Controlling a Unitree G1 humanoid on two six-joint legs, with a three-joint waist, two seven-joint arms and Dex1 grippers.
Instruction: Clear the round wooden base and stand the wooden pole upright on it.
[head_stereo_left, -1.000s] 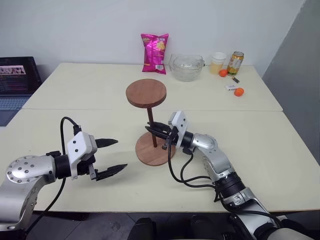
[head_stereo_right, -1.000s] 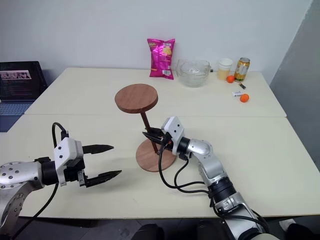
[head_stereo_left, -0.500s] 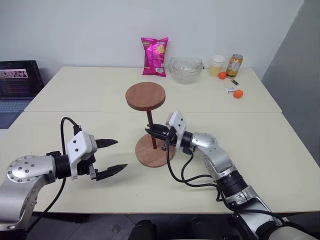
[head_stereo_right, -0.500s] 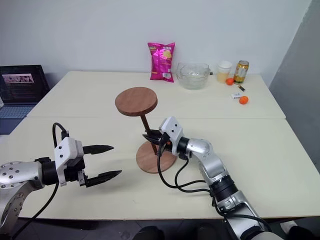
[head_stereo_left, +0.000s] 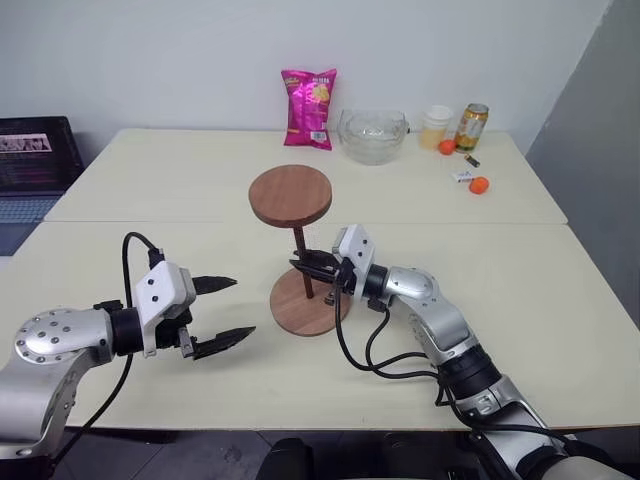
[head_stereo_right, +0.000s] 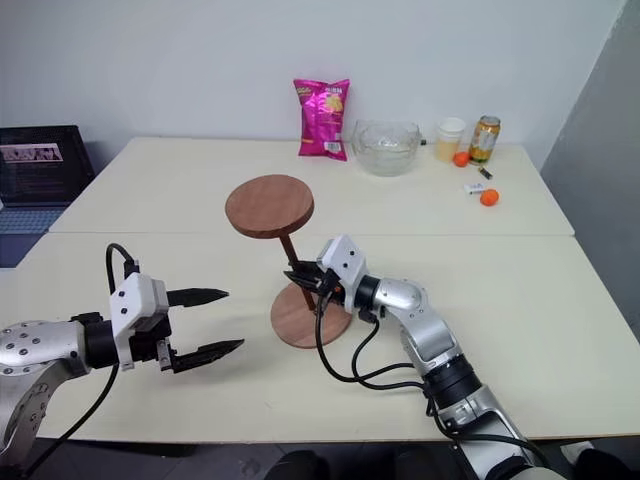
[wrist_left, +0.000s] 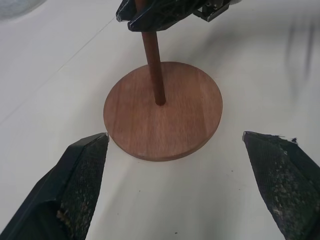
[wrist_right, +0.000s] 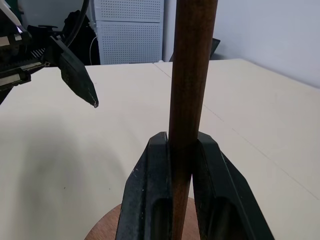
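Observation:
The round wooden base (head_stereo_left: 308, 305) lies flat on the cream table, near the front middle. The wooden pole (head_stereo_left: 303, 262) stands nearly upright on it, with its lower end at the base's centre (wrist_left: 162, 110) and its fixed disc (head_stereo_left: 291, 195) on top. My right gripper (head_stereo_left: 310, 267) comes in from the right and is shut on the pole low down; in the right wrist view its fingers (wrist_right: 150, 200) clamp the rod (wrist_right: 192, 75). My left gripper (head_stereo_left: 243, 306) hovers open to the left of the base, pointing at it, and its fingers (wrist_left: 80, 185) stand wide apart.
Along the table's far edge stand a pink snack bag (head_stereo_left: 309, 108), a glass bowl (head_stereo_left: 372, 135), a cup (head_stereo_left: 435, 127) and a can (head_stereo_left: 470, 126), with two small oranges (head_stereo_left: 478, 184) nearby. A laptop (head_stereo_left: 35, 165) sits at the far left.

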